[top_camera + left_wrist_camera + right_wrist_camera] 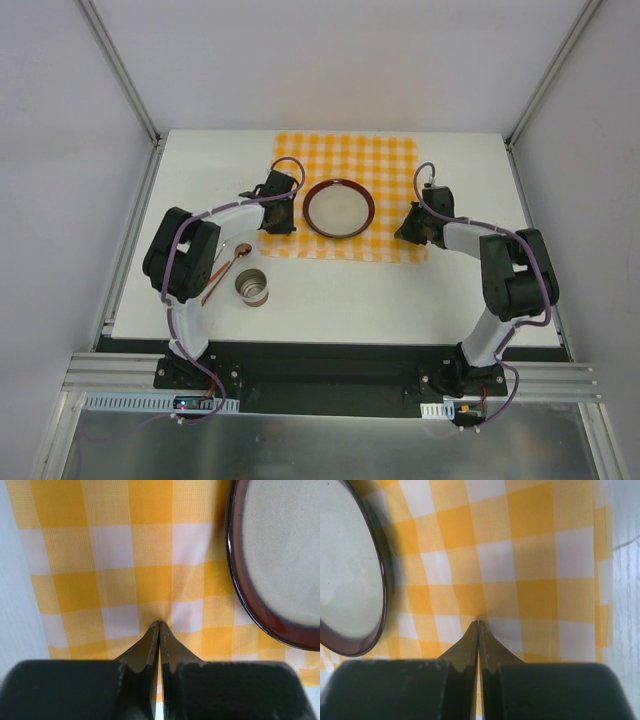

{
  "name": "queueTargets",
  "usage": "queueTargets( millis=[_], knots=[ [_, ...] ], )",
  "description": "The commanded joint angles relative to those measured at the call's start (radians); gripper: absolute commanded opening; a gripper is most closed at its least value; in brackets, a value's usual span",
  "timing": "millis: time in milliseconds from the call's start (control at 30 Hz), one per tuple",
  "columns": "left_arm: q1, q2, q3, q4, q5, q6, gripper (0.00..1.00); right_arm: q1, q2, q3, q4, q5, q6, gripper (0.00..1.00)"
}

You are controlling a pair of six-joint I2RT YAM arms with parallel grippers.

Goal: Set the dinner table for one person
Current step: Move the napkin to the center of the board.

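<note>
The dinner table [400,300] is a white top carrying an orange-and-white checkered cloth mat [340,160]. A plate [339,208] with a dark red rim rests on the middle of the mat. My left gripper [280,232] is on the mat left of the plate [280,555], near the mat's front edge. Its tips [159,623] are shut, pinching a small pucker of the cloth [115,580]. On the other side of the plate [345,570], my right gripper [408,236] is shut too. Its tips [478,622] press into the wrinkled cloth [535,570].
A metal cup [252,287] stands on the bare table in front of the mat's left corner. A copper-coloured spoon [228,265] lies just left of it, partly under the left arm. Grey walls and aluminium frame posts [120,70] enclose the table.
</note>
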Motion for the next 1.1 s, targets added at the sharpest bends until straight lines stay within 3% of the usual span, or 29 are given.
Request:
queueTargets(
  millis=[0, 1067],
  knots=[
    [-0.007, -0.065, -0.073, -0.079, 0.021, -0.026, 0.0, -0.004, -0.065, -0.061, -0.019, 0.007, 0.031, 0.0],
    [-0.197, -0.34, -0.372, -0.08, -0.074, -0.168, 0.0, 0.07, -0.359, -0.397, 0.025, 0.096, 0.135, 0.0]
  ],
)
